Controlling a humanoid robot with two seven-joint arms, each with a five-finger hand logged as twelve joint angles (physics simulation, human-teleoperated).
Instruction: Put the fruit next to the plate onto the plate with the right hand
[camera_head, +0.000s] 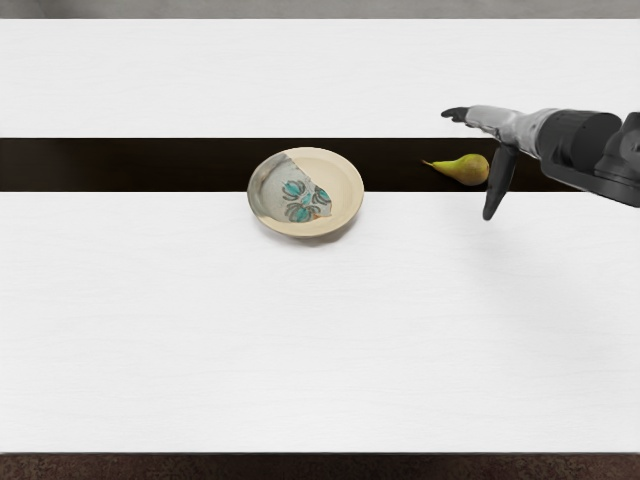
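Observation:
A yellow-green pear (464, 168) lies on its side on the dark strip of the table, stem pointing left, to the right of the plate. The cream plate (340, 172) with a teal flower pattern sits near the middle and holds nothing. My right hand (488, 160) reaches in from the right edge, just right of the pear. Its fingers are spread: one (456, 114) points left above the pear, another (497, 185) hangs down beside it. The hand holds nothing, and whether it touches the pear I cannot tell.
The table top (300, 320) is white with a dark band (120, 165) running across it behind the plate. A dark floor edge shows along the bottom of the picture.

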